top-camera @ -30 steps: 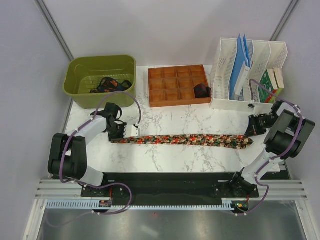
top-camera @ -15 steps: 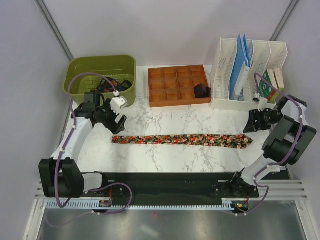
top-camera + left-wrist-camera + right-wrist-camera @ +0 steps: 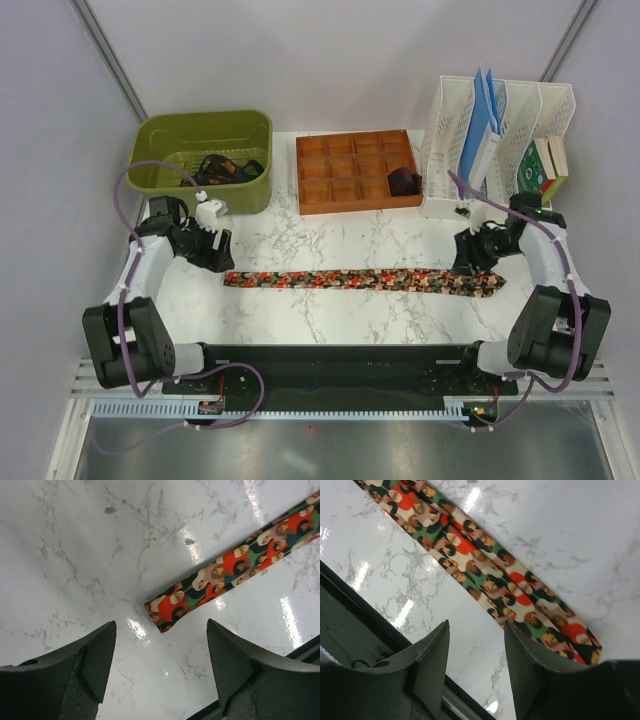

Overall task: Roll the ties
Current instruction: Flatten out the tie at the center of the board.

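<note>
One speckled red, green and orange tie (image 3: 365, 281) lies flat and stretched out across the marble table (image 3: 340, 235). My left gripper (image 3: 218, 258) hovers open and empty just behind its narrow end. In the left wrist view that narrow end (image 3: 162, 615) shows between my spread fingers (image 3: 97, 655). My right gripper (image 3: 463, 259) hangs open and empty over the tie's wide end. In the right wrist view the tie (image 3: 470, 550) runs diagonally past my right gripper (image 3: 476, 626), its wide end (image 3: 577, 642) beside one finger. More dark ties (image 3: 225, 170) lie in the green basket. A rolled tie (image 3: 404, 182) sits in the wooden tray.
A green basket (image 3: 160, 135) stands at the back left. A wooden compartment tray (image 3: 340, 170) sits at the back middle. A white file organizer (image 3: 520, 120) with papers and boxes is at the back right. The black base rail (image 3: 340, 360) runs along the near edge.
Both grippers opened and let go of the tie's ends. The left gripper lifted back off the narrow end. The right gripper moved left over the wide end. The tie stayed flat.
</note>
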{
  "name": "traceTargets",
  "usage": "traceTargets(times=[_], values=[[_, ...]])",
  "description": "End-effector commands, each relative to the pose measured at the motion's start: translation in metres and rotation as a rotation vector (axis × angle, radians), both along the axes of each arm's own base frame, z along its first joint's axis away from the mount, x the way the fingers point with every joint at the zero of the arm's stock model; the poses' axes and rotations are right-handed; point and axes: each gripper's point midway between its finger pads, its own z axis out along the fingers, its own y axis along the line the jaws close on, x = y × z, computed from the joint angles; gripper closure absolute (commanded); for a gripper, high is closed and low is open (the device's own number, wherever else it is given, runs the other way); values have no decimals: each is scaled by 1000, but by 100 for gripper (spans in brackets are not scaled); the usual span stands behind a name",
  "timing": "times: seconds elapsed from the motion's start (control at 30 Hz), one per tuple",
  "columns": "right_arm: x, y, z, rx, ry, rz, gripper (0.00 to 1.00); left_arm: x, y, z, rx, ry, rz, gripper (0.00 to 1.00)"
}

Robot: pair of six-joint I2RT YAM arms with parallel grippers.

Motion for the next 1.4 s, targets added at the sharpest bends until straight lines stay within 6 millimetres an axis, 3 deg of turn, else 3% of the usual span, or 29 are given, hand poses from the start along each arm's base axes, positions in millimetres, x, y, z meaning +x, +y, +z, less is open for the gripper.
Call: traceTargets(times=[0.0,0.37,0.53,0.67,0.8,0.9,1.03,1.17,1.27,1.37], values=[[20,30,-1,-46,-89,51,47,0,5,-14,-73,75,63,23],[28,126,-17,35,-79,199,57,-6,11,-36,-119,151,98,43],[26,171,-38,-11,-94,328,59,-15,5,-49,-144,195,43,44],[19,179,-67,-82,-63,374,65,-20,2,-61,-164,236,26,45],[16,160,-97,-192,-36,401,67,-15,-1,-65,-192,252,14,50],[19,150,-107,-247,-36,414,68,-8,-4,-68,-230,277,24,56],[25,147,-108,-266,-47,415,69,4,-7,-64,-260,273,28,65],[23,160,-95,-190,-36,402,66,17,-9,-45,-284,228,40,73],[24,178,-70,-82,-42,352,56,18,-11,-30,-295,212,44,77],[35,204,-30,69,-98,278,51,20,-9,-15,-264,170,52,78]])
